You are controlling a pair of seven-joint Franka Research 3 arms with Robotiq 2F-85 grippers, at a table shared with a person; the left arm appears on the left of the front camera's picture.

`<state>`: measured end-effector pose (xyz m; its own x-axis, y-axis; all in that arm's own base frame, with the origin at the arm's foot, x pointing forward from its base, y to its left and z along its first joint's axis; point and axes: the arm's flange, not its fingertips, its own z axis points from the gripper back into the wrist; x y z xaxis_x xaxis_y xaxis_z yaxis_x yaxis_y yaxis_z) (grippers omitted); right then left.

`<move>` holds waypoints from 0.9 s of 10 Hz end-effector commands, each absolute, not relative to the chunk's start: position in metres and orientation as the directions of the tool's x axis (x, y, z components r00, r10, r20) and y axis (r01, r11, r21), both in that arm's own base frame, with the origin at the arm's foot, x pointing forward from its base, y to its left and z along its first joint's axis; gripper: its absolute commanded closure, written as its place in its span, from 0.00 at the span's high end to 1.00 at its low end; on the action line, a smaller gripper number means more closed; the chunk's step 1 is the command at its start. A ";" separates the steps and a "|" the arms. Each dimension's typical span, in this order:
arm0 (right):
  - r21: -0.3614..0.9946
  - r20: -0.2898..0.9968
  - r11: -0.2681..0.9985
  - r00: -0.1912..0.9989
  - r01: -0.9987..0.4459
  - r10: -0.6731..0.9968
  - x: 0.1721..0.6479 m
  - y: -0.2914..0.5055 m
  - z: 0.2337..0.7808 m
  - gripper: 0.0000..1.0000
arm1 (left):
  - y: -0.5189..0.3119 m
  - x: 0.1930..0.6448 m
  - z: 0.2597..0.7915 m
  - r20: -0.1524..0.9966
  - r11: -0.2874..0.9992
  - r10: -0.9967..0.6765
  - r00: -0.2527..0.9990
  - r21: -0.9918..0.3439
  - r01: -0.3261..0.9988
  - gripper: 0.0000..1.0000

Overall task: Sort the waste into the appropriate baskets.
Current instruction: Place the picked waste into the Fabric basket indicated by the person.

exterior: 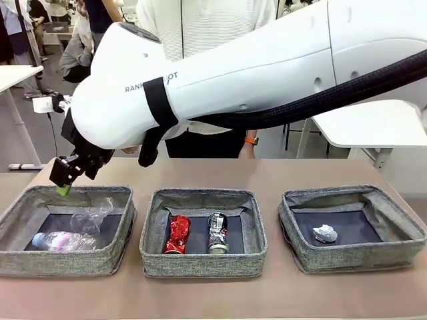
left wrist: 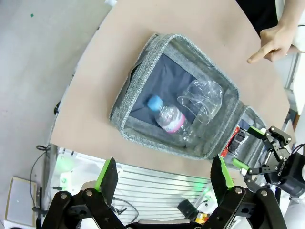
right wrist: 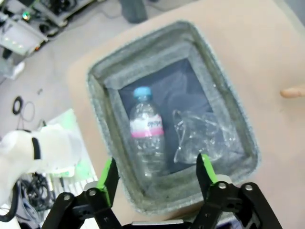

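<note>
Right tool [right wrist: 156,174] wide, empty, over left basket [exterior: 13,213] (bottle [exterior: 57,241], container [exterior: 93,215]), cans [exterior: 177,235] in middle basket [exterior: 203,263].

left gripper [left wrist: 164,179] low in frame, jaws spread wide, nothing between them. beyond it, grey basket [left wrist: 138,81] on brown tabletop [left wrist: 143,24]. inside: clear bottle [left wrist: 169,117] lying flat, blue cap, pink label; clear plastic container [left wrist: 202,98] touching it. person's hand [left wrist: 274,43] top right, finger pointing. right gripper [left wrist: 255,148] at right edge over the same basket.

white arm [exterior: 233,73], black strap, black hose, green-padded tool [exterior: 67,175]
</note>
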<state>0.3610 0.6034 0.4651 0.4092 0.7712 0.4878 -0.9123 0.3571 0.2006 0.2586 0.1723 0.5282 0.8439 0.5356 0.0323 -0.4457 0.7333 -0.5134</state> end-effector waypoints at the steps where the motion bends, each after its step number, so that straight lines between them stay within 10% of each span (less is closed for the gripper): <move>1: 0.214 0.500 0.337 0.400 -0.917 0.768 0.357 0.591 0.465 1.00 | 0.177 0.256 0.527 0.048 0.746 0.526 0.849 -0.506 -0.433 1.00; 5: 0.383 0.389 0.389 0.528 -0.838 0.755 0.367 0.555 0.485 1.00 | 0.177 0.256 0.527 0.048 0.746 0.526 0.849 -0.506 -0.433 1.00; 9: 0.735 0.230 0.406 0.763 -0.543 0.604 0.389 0.337 0.528 1.00 | 0.177 0.256 0.527 0.048 0.746 0.526 0.849 -0.506 -0.433 1.00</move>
